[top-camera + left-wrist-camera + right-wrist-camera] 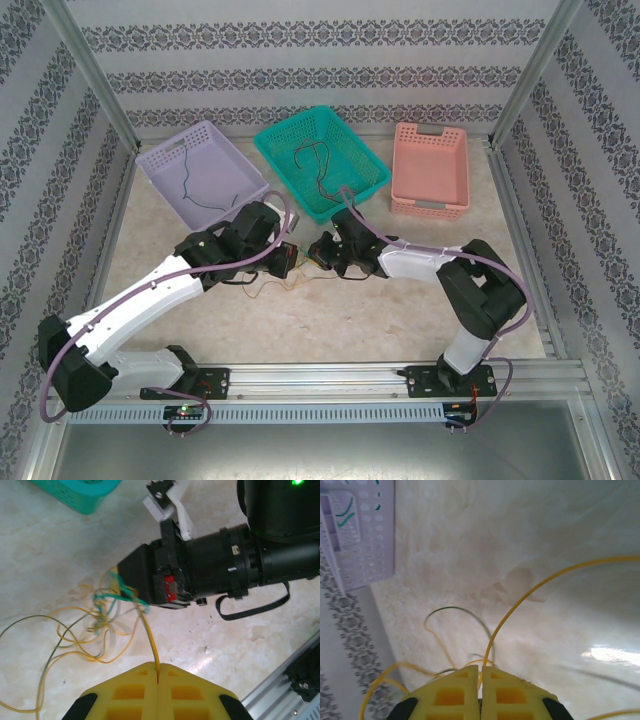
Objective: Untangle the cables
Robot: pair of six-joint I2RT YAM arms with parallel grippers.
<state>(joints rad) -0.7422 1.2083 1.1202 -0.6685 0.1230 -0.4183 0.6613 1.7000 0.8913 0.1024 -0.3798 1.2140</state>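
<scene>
The cables lie as a loose tangle of yellow and dark green wires on the marble table between the two arms, seen from above as thin loops. My left gripper is shut on a yellow cable that runs taut up into the tangle. My right gripper is shut on another yellow strand that arcs away to the right. A dark green loop lies just ahead of it. From above, the left gripper and right gripper nearly meet over the tangle.
A purple basket at back left holds a dark wire. The teal basket in the middle holds red and dark wires. A pink basket stands at back right. The right arm's black wrist hangs close over the tangle.
</scene>
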